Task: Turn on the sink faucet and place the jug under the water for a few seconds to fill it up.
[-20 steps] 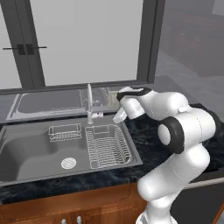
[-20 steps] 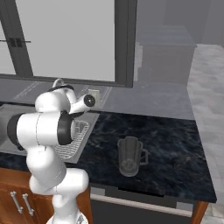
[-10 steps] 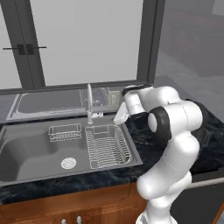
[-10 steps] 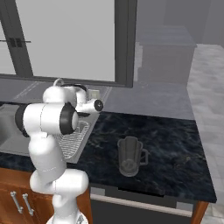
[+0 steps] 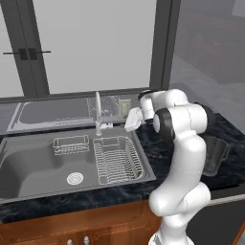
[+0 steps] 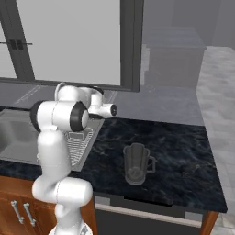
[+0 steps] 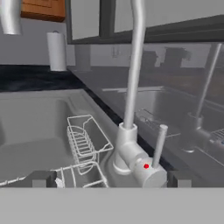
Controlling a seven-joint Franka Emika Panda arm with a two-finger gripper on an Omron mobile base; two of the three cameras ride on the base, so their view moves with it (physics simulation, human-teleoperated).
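The sink faucet (image 5: 98, 111) stands behind the sink (image 5: 33, 165), a thin silver spout with its small lever (image 7: 159, 141) at the base on the right. No water shows at the spout. My gripper (image 5: 127, 124) hovers just right of the faucet base and points at it. It is open, and in the hand view the dark fingertips (image 7: 41, 178) sit wide apart on either side of the faucet base (image 7: 127, 148), holding nothing. The dark jug (image 6: 137, 164) stands upright on the black counter to the right of the arm, also seen at the jug (image 5: 215, 155).
Two wire dish racks (image 5: 117, 160) lie in the right part of the basin. The sink's reflection shows in the glossy backsplash behind the sink under the window. A paper towel roll (image 7: 57, 50) stands farther along the counter.
The arm's elbow has swung up and back toward the window, standing more upright. The hand stays close to the faucet base, jaws still open. The jug has not moved.
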